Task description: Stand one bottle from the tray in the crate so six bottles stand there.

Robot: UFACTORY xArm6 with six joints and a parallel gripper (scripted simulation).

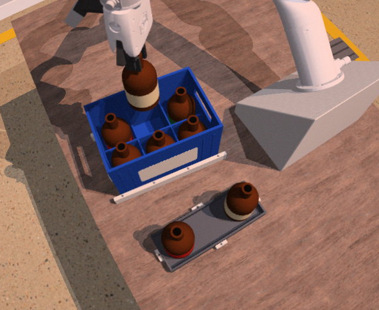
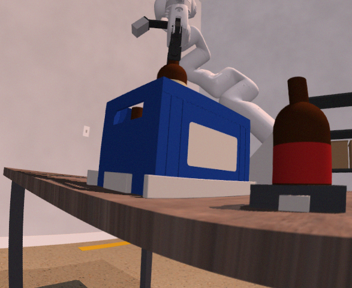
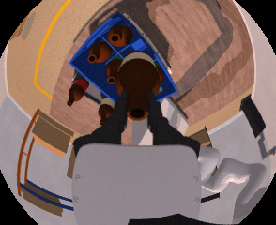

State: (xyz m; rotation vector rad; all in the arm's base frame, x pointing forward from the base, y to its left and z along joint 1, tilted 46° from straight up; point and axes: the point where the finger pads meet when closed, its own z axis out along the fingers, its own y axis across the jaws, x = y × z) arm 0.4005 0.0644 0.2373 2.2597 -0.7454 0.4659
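Note:
My gripper [image 1: 132,62] is shut on the neck of a brown bottle with a cream label [image 1: 140,85] and holds it upright over the blue crate [image 1: 155,133], above the back middle cell [image 1: 146,124], which is empty. The bottle's shoulder shows above the crate's rim in the exterior view [image 2: 171,72]. The other cells each hold a brown bottle, among them one at the back left [image 1: 115,130] and one at the back right [image 1: 181,103]. On the grey tray [image 1: 207,230] stand a red-labelled bottle [image 1: 177,238] and a cream-labelled bottle [image 1: 241,201]. The wrist view shows the fingers around the held bottle [image 3: 138,84].
The arm's grey base block [image 1: 303,110] stands right of the crate. A pale rail [image 1: 169,178] lies along the crate's front. The wooden table's edge [image 2: 170,229] runs left of the crate and in front of the tray.

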